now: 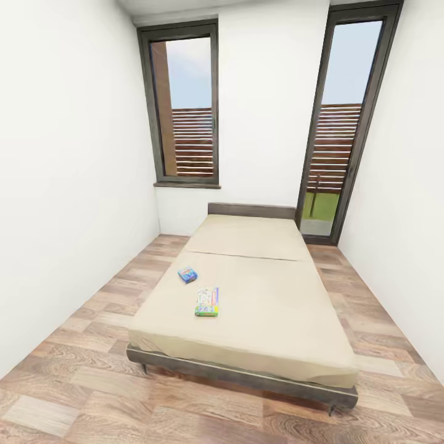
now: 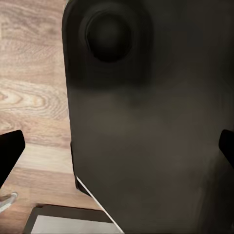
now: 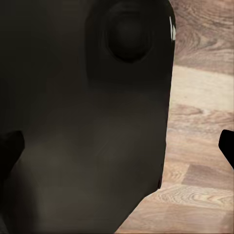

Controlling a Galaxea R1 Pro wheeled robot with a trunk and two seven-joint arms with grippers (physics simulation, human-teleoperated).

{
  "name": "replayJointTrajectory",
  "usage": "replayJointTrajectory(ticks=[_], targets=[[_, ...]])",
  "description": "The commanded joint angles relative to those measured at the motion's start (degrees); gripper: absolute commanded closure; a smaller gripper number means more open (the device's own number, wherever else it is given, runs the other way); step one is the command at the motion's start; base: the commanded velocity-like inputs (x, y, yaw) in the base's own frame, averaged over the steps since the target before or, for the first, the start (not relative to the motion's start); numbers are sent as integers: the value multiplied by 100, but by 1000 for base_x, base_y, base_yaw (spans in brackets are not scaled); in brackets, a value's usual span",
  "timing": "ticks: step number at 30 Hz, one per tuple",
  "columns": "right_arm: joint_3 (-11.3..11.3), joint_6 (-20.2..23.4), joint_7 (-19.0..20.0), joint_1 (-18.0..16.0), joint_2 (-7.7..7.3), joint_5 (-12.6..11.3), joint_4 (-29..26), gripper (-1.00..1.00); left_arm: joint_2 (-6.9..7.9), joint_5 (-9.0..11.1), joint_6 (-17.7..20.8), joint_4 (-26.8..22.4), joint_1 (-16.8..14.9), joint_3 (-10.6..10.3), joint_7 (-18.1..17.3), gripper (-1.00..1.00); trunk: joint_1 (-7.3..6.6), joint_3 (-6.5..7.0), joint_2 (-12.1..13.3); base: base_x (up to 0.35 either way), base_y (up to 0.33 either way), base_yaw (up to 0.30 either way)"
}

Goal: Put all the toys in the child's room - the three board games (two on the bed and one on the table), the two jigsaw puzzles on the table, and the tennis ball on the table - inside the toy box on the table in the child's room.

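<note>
Two board games lie on the beige bed in the head view. A small blue box sits near the bed's left edge. A longer green and white box lies just in front of it. In the left wrist view my left gripper is open, with its dark fingertips at the frame's edges and a dark part of my own body behind them. My right gripper is open in the right wrist view, its fingertips wide apart over the same kind of dark body part.
The bed has a dark frame and headboard against the far wall. Wooden floor runs along both sides of it, between white walls. A window and a glass door stand in the far wall.
</note>
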Motion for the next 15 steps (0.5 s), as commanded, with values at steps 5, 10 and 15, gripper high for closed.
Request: replayJointTrajectory(ticks=[5,10,15], targets=[[8,-13,-15,-10,113,17,-9,-100,-79,9,-26,-9,59,9,-18,-100,0,-3,-1,0,0,0],[-2,-15,-17,-10,187,-27,-7,-100,-90,9,-26,-14,48,12,-18,-100,0,-3,-1,0,0,0],[-6,-104,-17,-10,277,-18,-9,-100,-79,9,-26,-17,44,12,-18,-100,0,-3,-1,0,0,0]])
